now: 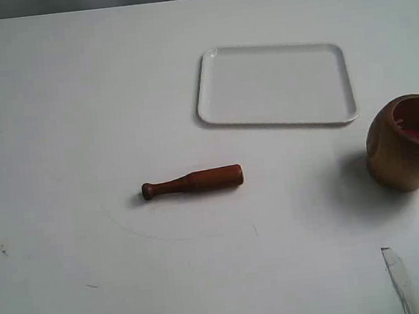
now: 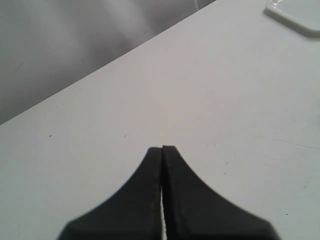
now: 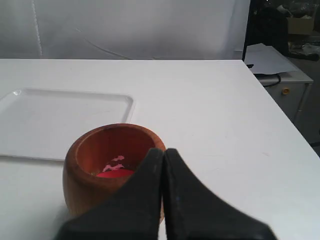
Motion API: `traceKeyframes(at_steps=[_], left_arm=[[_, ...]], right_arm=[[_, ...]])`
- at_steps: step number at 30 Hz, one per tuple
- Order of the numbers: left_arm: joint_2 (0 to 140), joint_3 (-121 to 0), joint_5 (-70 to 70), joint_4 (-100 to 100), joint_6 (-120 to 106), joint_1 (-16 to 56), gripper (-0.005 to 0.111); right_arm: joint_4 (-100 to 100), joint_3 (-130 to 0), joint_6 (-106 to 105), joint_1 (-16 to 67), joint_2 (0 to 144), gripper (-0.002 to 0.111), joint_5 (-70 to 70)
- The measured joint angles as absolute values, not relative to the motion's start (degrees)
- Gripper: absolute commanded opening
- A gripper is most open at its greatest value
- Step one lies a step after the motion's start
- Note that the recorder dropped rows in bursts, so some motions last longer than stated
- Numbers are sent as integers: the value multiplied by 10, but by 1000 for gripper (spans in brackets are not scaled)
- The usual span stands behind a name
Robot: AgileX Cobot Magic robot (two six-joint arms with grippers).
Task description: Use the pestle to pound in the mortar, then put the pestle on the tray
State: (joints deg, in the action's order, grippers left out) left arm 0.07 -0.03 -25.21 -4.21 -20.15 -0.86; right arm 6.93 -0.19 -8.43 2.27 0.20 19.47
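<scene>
Since both tools are pressed together with nothing between them, you've got no grip on anything yet. Your left tool (image 2: 162, 150) hangs over bare counter (image 2: 225, 90). Your right tool (image 3: 164, 152) sits just beside the mortar (image 3: 87, 170), which has some red stuff (image 3: 112, 173) in the bottom.

The pestle (image 1: 192, 181) is lying flat on the counter, well apart from the mortar, knob end pointing away from it. The tray (image 1: 275, 85) sits further back, roughly between the two.

What I'd watch for:
- The pestle is round and lying on its side, so an off-centre pinch will probably roll it or squirt it out.
- You need to open up before coming down, or you'll just shove it along.
- The right tool is so close to the mortar that a careless swing could knock it over.
- If nobody steadies the mortar while you pound, I'd guess it slides or tips.
</scene>
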Motion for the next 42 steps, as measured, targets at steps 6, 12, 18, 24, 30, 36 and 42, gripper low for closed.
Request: traceKeyframes(at_steps=[6,12,18,24,30,36,42], left_arm=[[1,0,-252,-42,-201,-9,0],[1,0,-252,-42,-201,-9,0],[1,0,-252,-42,-201,-9,0],[1,0,-252,-42,-201,-9,0],[1,0,-252,-42,-201,-9,0],[1,0,-252,-42,-201,-9,0],[1,0,-252,-42,-201,-9,0]], right_arm=[[69,-2,-84,23,2,0,195],[60,-2,-89,23,2,0,94],[89,-2,-85,23,1,0,-159],[42,-2,260,23,0,0,-385],[-226,-49,399,23,30,0,-501],[-345,-252,354,23,196,0,-469],[-477,-478,429,46,431,0,-70]])
